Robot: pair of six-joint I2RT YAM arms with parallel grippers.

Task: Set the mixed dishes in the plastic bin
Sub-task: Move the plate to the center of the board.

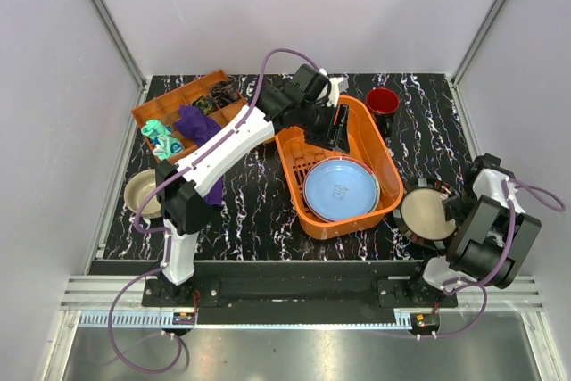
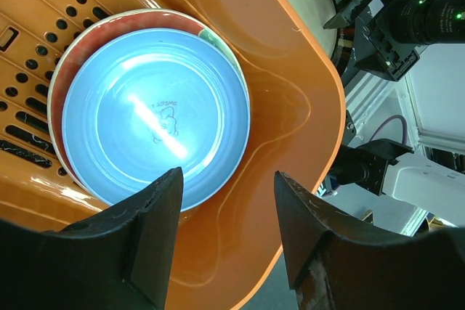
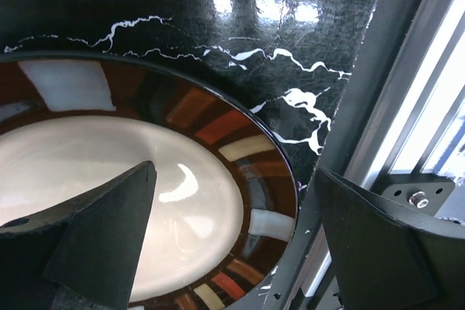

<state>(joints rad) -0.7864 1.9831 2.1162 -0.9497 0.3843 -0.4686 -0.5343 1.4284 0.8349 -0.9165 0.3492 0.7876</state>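
Near the middle of the table sits the orange bin. A light blue plate lies in its near half, stacked on a red-and-green plate whose rim shows around it. The left gripper hangs over the far part of the bin, its fingers apart with nothing between them. Just right of the bin, a striped-rim plate lies flat on the table. The right gripper hovers low over this plate's edge, its fingers spread wide and empty. A red mug stands beyond the bin's far right corner. A beige bowl rests at the table's left edge. Behind it lies a brown tray, with a purple cloth and a teal toy at its near edge.
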